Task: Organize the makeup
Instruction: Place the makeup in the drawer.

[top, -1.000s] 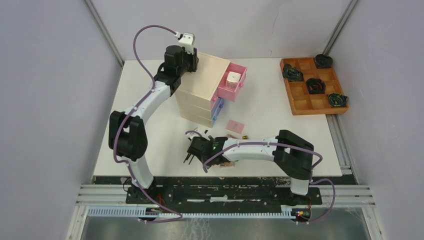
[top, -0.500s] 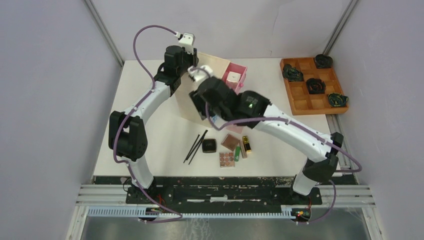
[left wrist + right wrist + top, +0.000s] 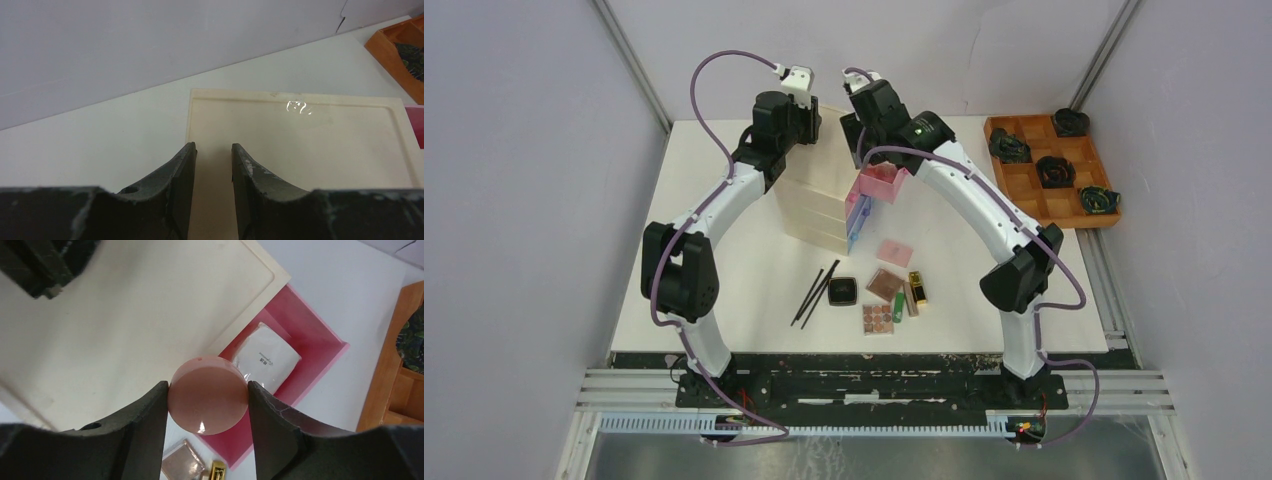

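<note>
Right wrist view: right tool is clamped on the pink round pad, one finger on each side. The pad hangs over the near edge of the open pink drawer. White square jar sits inside that drawer, right of center. Pale chest top fills the upper left.

Left wrist view: left tool is partly open with a narrow gap and nothing between the fingers. It is low center, over the chest top; can't tell if it touches.

Top external: both arms reach to the chest at upper center. The other makeup lies on the tabletop, lower center:
- two thin black sticks
- black compact, just right of the sticks
- brown palettes
- green tube
- gold tube, farthest right

Pink flat square lies just above that group. Grid tray with dark coiled objects is at upper right.
</note>
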{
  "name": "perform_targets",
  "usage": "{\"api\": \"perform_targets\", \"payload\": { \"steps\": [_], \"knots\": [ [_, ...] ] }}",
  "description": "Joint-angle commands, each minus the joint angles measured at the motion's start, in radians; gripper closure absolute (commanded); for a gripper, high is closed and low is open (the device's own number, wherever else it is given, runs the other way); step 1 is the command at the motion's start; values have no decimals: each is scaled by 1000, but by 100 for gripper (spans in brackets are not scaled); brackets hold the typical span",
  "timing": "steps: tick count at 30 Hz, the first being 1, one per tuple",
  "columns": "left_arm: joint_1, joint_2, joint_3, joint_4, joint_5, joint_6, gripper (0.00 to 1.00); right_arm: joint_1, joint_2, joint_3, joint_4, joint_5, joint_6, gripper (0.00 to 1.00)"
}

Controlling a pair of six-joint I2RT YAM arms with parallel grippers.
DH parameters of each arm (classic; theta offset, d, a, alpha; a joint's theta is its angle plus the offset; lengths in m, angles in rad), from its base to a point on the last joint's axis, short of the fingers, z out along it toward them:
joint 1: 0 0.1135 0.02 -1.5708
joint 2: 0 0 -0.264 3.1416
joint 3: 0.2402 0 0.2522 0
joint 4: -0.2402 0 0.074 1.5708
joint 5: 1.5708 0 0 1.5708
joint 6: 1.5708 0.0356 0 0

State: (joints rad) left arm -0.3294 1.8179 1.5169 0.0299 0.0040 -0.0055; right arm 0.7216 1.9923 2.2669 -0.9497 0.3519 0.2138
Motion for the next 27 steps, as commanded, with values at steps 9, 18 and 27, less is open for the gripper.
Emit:
{"api": "perform_targets", "payload": {
  "steps": [9,18,27],
  "knots": [
    [26,127,-95,-418,-70,29,59,-86,-76,-153,73,-48,12,96],
    [26,117,-96,-421,-78,33,59,-88,-79,-167,47,-125,15,91],
    [26,124,-93,-421,-73,32,59,-88,-139,-174,70,-125,-39,38]
  ]
}}
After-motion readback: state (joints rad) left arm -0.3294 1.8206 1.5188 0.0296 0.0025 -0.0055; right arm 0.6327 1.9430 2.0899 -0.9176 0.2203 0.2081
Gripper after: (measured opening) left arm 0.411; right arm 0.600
